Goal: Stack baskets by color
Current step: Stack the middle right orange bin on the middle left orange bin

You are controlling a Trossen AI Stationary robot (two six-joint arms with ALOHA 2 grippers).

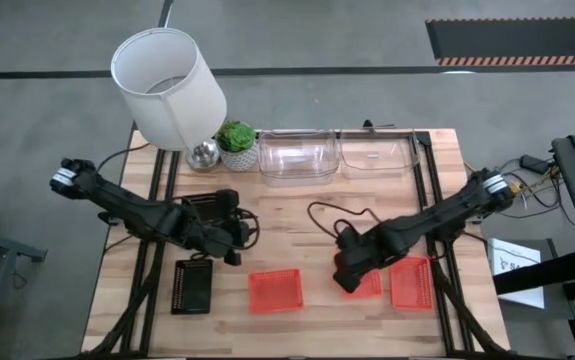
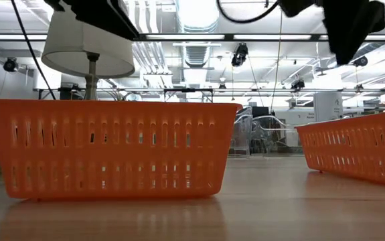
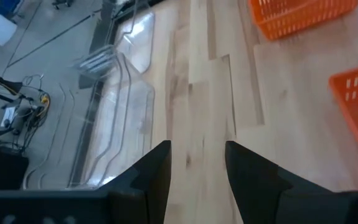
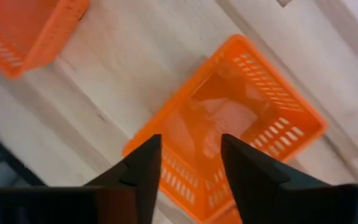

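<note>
Three red-orange baskets lie on the table's near half: one [image 1: 275, 290] in the middle, one [image 1: 372, 286] partly under my right gripper, and one [image 1: 412, 282] to its right. My right gripper [image 4: 191, 140] points down, open, above the middle-right basket [image 4: 241, 118], clear of it. A black basket [image 1: 192, 286] lies near left, and another [image 1: 207, 205] shows under my left arm. Two clear baskets [image 1: 297, 155] [image 1: 377, 150] stand at the far edge. My left gripper [image 3: 197, 146] hangs open over bare wood, slanting down.
A white lampshade [image 1: 167, 85] and a small potted plant [image 1: 235, 140] stand at the far left corner. A dark cable [image 1: 332, 215] loops over the table's middle. Bare wood lies between the two arms.
</note>
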